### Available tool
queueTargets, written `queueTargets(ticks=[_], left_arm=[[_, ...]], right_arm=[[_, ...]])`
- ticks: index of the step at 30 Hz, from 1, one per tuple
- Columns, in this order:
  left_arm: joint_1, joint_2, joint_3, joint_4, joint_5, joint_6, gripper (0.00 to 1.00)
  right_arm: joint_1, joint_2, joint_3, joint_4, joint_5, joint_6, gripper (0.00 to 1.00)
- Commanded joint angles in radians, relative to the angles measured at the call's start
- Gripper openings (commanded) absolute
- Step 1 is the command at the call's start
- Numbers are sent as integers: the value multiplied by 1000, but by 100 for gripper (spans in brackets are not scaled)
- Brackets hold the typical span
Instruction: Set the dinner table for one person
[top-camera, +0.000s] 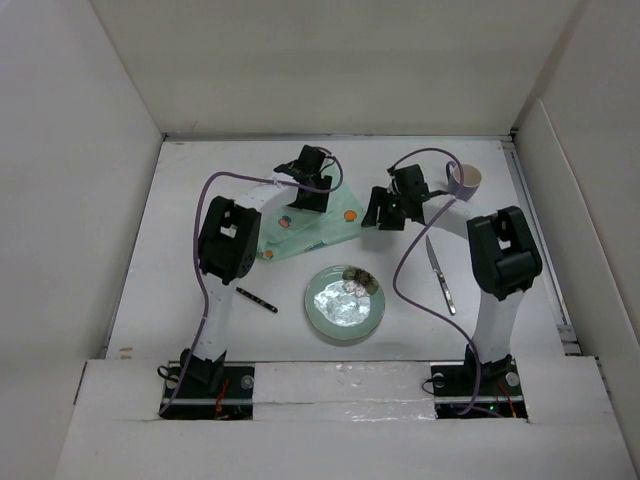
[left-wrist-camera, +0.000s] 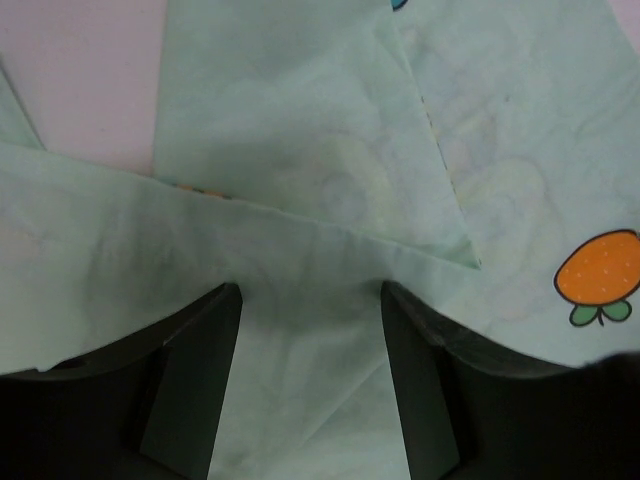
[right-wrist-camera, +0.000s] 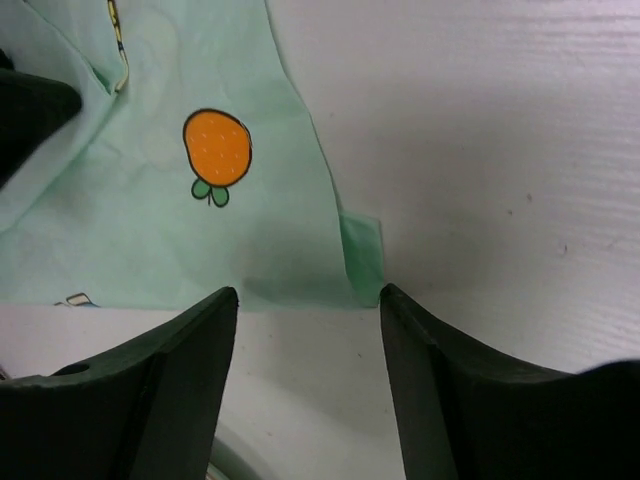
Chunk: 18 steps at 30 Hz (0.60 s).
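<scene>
- Top external view: we see the dinner table (top-camera: 170, 290), a wide white surface between white walls, lying under everything else.
- A green-rimmed plate (top-camera: 309, 300) sits near the arms' bases. It is empty, with a shiny pale patch of glare and a printed pattern at its far edge; we cannot tell what it shows.
- A mauve cup (top-camera: 466, 178) sits far right; we cannot see its contents.
- A crumpled mint placemat (top-camera: 315, 225) lies beyond the plate.
- The left gripper (left-wrist-camera: 310, 300) hangs over the placemat's folds, fingers wide apart, gripping nothing.
- The right gripper (right-wrist-camera: 308, 300) is at the placemat's right corner, fingers spread wide and empty.
- A knife (top-camera: 440, 272) lies right of the plate.
</scene>
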<state>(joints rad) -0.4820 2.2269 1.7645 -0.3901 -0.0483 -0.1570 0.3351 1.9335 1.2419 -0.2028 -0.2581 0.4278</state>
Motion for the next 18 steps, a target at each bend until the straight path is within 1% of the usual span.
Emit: queueTargets(ticks=[1, 2, 3, 4, 5, 6, 7, 8, 10, 13, 14, 15, 18], left_arm=[[0, 16, 41, -7, 39, 19, 56], [0, 23, 47, -9, 39, 20, 56], [0, 37, 49, -10, 36, 22, 53], [0, 43, 50, -10, 33, 24, 48], [0, 48, 56, -10, 24, 24, 41], [0, 54, 59, -12, 18, 24, 14], [0, 56, 65, -15, 12, 22, 2], [0, 56, 84, -30, -1, 20, 0], [0, 34, 93, -32, -4, 20, 0], [37, -48, 81, -21, 5, -6, 0], [51, -82, 49, 6, 20, -16, 0], [81, -152, 27, 23, 27, -38, 0], [146, -263, -49, 56, 24, -75, 0]], right_arm=[[1, 39, 48, 72, -38, 32, 63], [1, 47, 53, 72, -41, 32, 58], [1, 51, 60, 74, -43, 35, 51], [1, 59, 76, 71, -41, 35, 40], [1, 59, 79, 74, -40, 37, 33], [1, 55, 79, 78, -38, 37, 25], [1, 50, 80, 83, -36, 35, 12], [1, 35, 83, 83, -35, 34, 8], [1, 13, 88, 86, -32, 29, 0], [1, -59, 96, 91, -35, 19, 0], [1, -80, 99, 89, -35, 14, 0], [1, -128, 105, 86, -35, 0, 0], [13, -188, 119, 71, -27, -27, 0]])
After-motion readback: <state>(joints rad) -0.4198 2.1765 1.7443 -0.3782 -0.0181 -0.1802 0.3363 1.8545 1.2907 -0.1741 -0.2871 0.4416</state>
